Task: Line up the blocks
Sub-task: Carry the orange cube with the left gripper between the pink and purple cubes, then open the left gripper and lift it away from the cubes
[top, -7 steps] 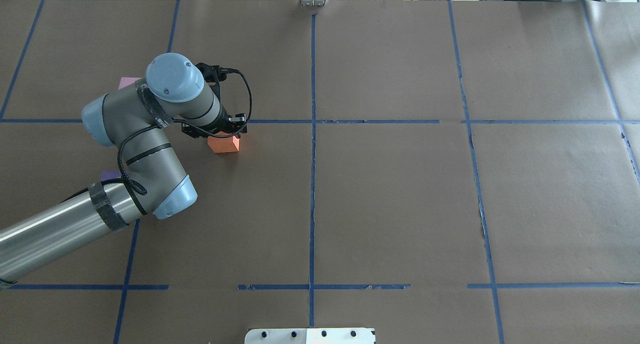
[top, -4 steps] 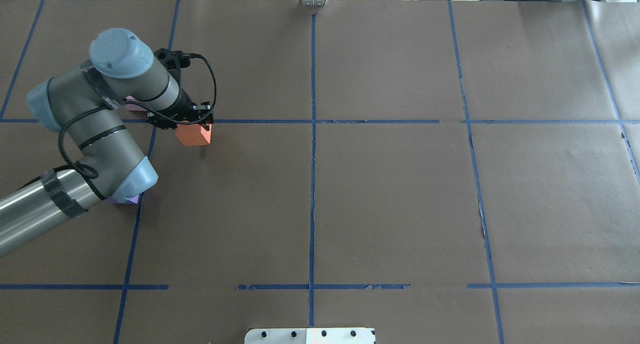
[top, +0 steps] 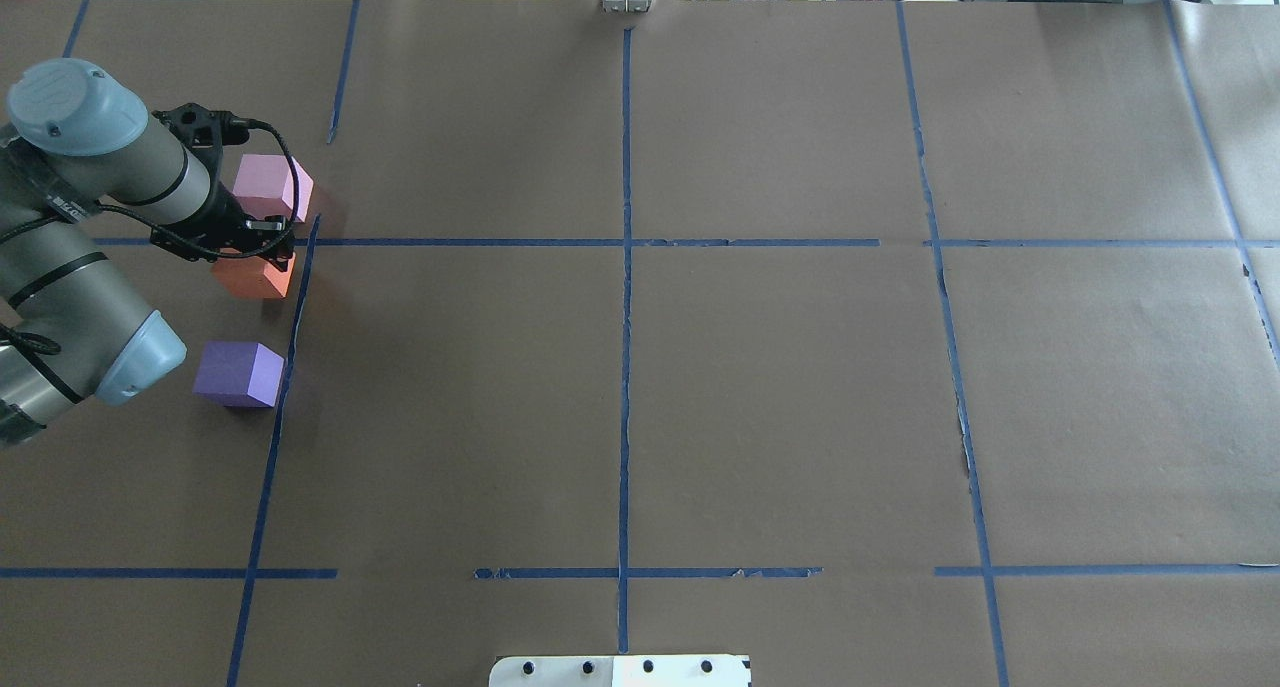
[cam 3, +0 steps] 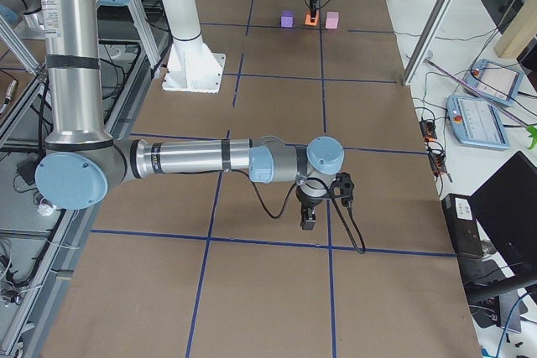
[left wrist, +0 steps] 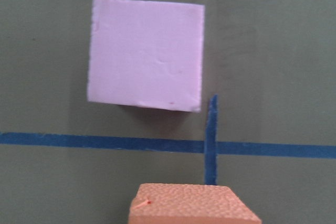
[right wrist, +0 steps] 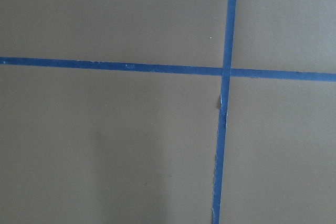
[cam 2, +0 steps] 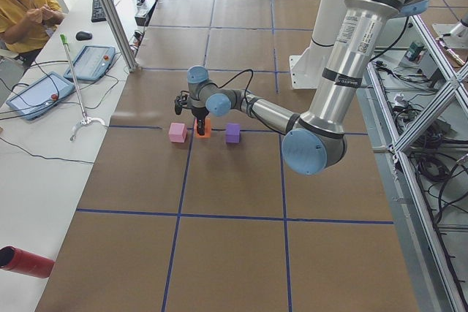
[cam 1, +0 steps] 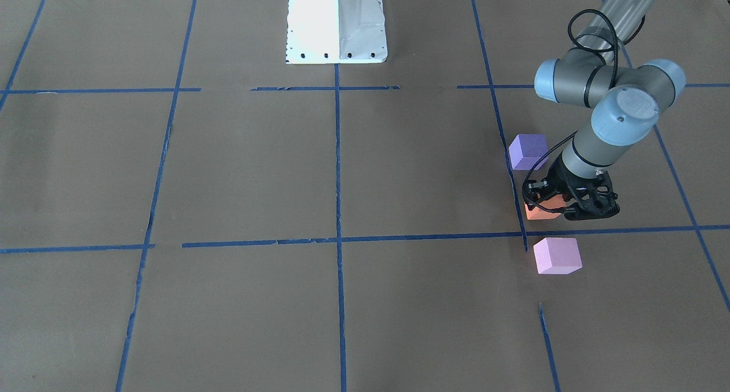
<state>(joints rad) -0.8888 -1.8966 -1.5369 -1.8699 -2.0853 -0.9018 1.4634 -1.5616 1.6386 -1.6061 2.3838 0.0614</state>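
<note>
1. Presently the left gripper [top: 262, 255] is clamped on the orange block [top: 250, 279], which sits between the far pink block [top: 268, 185] and the near purple block [top: 238, 372], just left of a blue tape line [top: 297, 307].
2. Whether it touches the table is unclear; letting go from height could tumble it out of the row.
3. Drifting farther could nudge the nearby pink block.
4. The right gripper [cam 3: 309, 217] hangs well apart; I cannot tell whether its jaws are parted.
</note>
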